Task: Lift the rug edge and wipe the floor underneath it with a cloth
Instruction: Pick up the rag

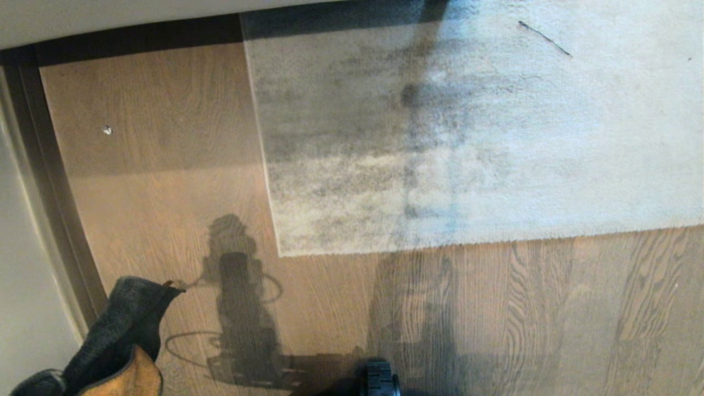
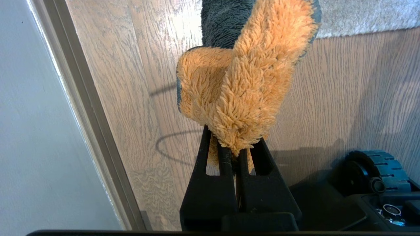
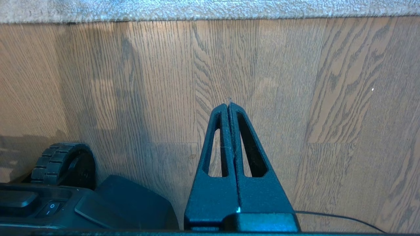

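The left gripper (image 2: pixel 237 149) pinches the cloth (image 2: pixel 242 82) above the floor (image 1: pixel 165 165), the right gripper (image 3: pixel 229 105) pressed together empty, the rug edge (image 1: pixel 440 242) lying flat.

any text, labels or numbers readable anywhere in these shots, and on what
No readable words, brands or numbers in any view.
Power switch on the robot base: small "O" and "I"-like marks, too small to read with certainty.
Rug, floor, cloth: no print.

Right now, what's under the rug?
The rug lies flat on the wood floor, corner included. Boards show only around it; whatever is beneath is covered.
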